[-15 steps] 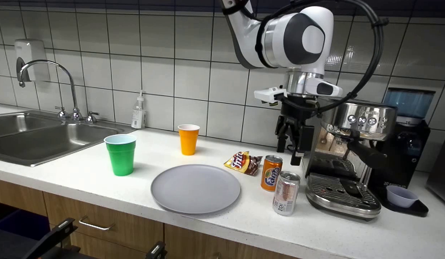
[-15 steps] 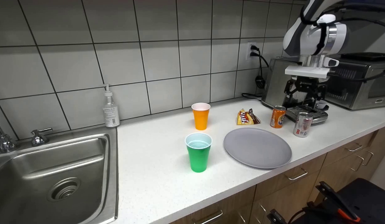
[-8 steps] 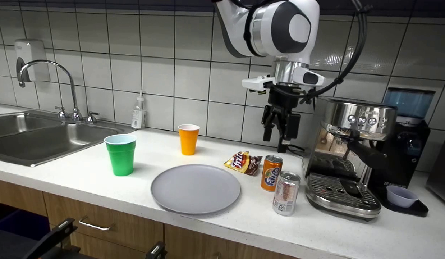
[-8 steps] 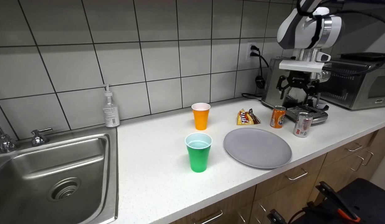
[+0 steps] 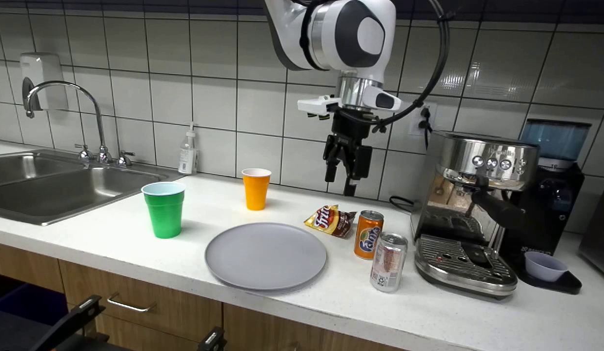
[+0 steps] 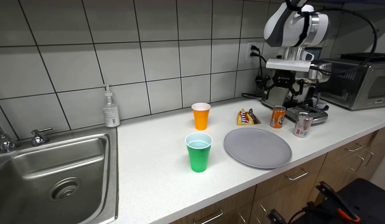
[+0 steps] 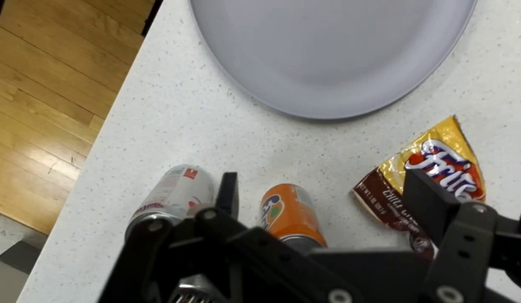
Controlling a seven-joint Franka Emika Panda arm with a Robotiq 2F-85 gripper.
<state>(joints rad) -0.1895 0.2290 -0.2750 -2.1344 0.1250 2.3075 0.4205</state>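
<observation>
My gripper (image 5: 340, 184) hangs open above the counter with nothing between its fingers, over the back of the snack group. A yellow and brown Fritos bag (image 5: 330, 221) lies below it, with an orange Fanta can (image 5: 368, 235) upright beside the bag. A silver-white can (image 5: 389, 262) stands in front of the Fanta. In the wrist view the Fanta can (image 7: 291, 212) shows between the spread fingers. One finger (image 7: 426, 202) overlaps the Fritos bag (image 7: 443, 164) in that picture, the other borders the pale can (image 7: 178, 189). A grey plate (image 5: 265, 256) lies alongside.
An orange cup (image 5: 256, 190) and a green cup (image 5: 164, 209) stand upright left of the plate. The coffee machine (image 5: 477, 161) rises right of the cans. The sink (image 6: 55, 174) and a soap bottle (image 6: 110, 109) are farther off. A tiled wall runs behind the counter.
My gripper has moved away from the coffee machine toward the sink side and risen a little. It has stayed open. The cans, bag, plate and cups have not moved.
</observation>
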